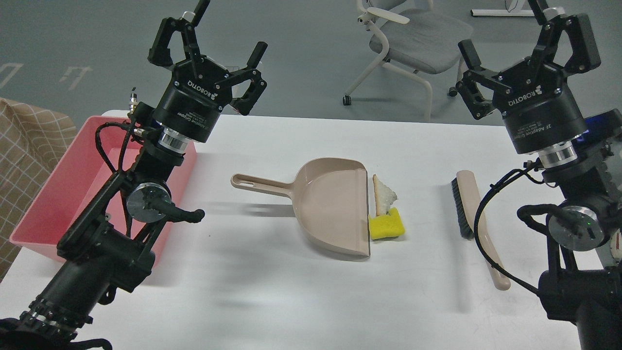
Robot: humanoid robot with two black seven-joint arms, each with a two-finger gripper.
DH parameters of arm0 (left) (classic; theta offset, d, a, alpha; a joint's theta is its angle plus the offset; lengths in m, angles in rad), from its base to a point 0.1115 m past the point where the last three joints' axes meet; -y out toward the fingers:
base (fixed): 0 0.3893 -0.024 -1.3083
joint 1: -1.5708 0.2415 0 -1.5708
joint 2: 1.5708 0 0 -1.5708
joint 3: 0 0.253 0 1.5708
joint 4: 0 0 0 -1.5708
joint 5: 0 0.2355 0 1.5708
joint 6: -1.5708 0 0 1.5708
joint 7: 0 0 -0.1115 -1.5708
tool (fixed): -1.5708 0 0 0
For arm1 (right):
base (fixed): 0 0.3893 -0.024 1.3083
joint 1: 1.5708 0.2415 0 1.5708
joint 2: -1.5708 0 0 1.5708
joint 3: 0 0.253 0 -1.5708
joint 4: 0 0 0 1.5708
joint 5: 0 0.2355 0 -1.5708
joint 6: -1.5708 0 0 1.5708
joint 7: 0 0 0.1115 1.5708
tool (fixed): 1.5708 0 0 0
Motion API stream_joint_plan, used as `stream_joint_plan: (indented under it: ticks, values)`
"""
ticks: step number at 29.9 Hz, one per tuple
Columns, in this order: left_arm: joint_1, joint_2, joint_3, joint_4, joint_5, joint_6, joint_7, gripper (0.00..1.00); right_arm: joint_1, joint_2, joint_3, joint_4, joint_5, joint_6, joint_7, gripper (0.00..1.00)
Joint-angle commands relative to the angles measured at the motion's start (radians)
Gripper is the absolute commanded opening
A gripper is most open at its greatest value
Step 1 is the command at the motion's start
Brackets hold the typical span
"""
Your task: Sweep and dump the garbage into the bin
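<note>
The garbage lies mid-table: a triangular white bread slice (385,195) with brown crust, and a notched yellow sponge block (386,226) just in front of it. Both rest against the open mouth of a beige dustpan (330,206), whose handle points left. A beige brush (474,218) with black bristles lies to the right. The pink bin (63,194) stands at the table's left edge, partly hidden by my left arm. My left gripper (221,34) is raised above the bin's far corner, open and empty. Raised at the far right, my right gripper (508,29) is open and empty too.
The white table (272,291) carries everything. Beyond its far edge stands a grey office chair (413,43) on a grey floor. A checked beige cloth (24,141) shows at the left, beside the bin.
</note>
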Motion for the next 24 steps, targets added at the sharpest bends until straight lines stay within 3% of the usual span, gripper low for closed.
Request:
stream_joint_plan:
  ticks: [1,24]
  values:
    - [0.002,0.003,0.004,-0.001,0.005,0.000,-0.005,0.98,0.001,0.000,0.000,-0.002,0.000,0.000,0.000,1.00]
    - [0.003,0.004,0.009,-0.002,0.011,0.002,-0.010,0.98,0.004,0.000,0.003,-0.002,0.000,0.000,0.000,1.00]
